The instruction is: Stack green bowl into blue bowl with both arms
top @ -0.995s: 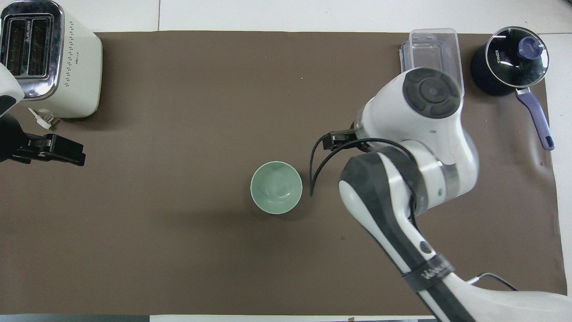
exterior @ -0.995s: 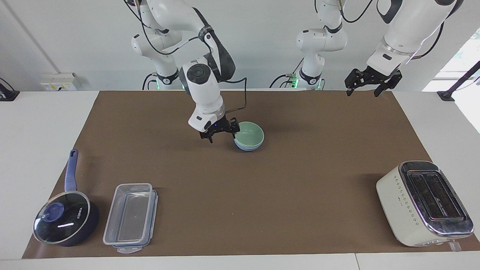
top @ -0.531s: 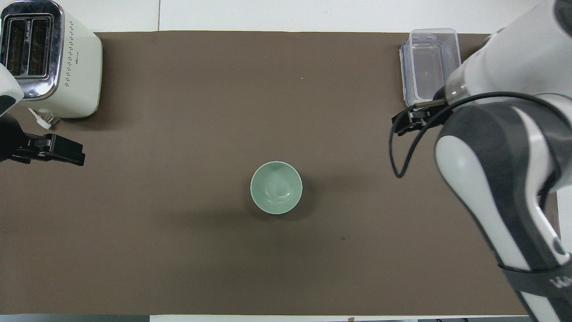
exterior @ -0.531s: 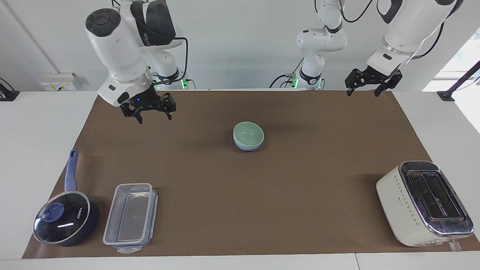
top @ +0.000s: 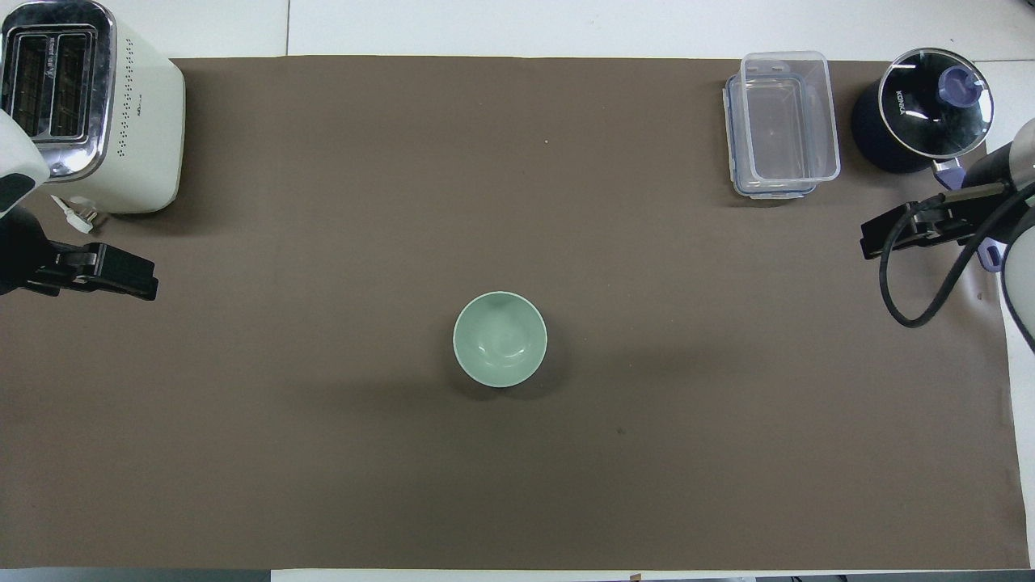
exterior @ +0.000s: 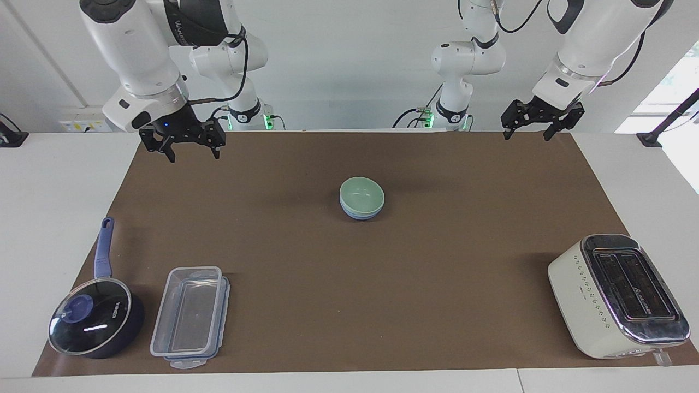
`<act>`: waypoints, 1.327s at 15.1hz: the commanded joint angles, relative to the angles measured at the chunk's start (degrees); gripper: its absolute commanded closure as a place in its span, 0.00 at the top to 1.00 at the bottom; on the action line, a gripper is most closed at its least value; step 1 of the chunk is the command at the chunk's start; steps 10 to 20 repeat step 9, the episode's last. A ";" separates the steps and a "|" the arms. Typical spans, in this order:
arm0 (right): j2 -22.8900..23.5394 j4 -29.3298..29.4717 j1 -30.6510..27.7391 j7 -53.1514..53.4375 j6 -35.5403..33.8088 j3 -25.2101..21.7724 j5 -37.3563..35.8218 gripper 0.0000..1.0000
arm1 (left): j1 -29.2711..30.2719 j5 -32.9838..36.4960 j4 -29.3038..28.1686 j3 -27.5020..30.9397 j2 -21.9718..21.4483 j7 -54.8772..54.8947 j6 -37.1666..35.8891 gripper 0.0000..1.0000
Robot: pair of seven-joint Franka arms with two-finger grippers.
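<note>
Green bowl (exterior: pixel 361 195) sits nested inside the blue bowl (exterior: pixel 360 214), centre of the frame in both views, on the brown mat (exterior: pixel 382 284); only a thin blue rim shows under it.

Right gripper (exterior: pixel 188 148), upper left of the facing view, hangs over the mat's corner, fingers spread wide, holding nothing.

Left gripper (exterior: pixel 528 128), upper right of the same view, waits over the mat's edge, fingers apart and empty.

Saucepan (exterior: pixel 95 316) and clear container (exterior: pixel 190 316) lower left; toaster (exterior: pixel 620 295) lower right.
</note>
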 commanded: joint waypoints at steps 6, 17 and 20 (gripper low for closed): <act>-0.24 -0.22 -1.00 -0.97 -0.98 0.65 -0.45 1.00 | -0.59 1.24 -2.30 0.12 -1.83 -0.25 1.28 1.00; -0.32 -0.05 -1.26 -1.06 -1.69 0.65 -0.36 1.00 | -0.68 1.24 -2.30 0.12 -1.83 -0.25 1.28 1.00; -0.32 -0.05 -1.26 -1.06 -1.69 0.65 -0.36 1.00 | -0.68 1.24 -2.30 0.12 -1.83 -0.25 1.28 1.00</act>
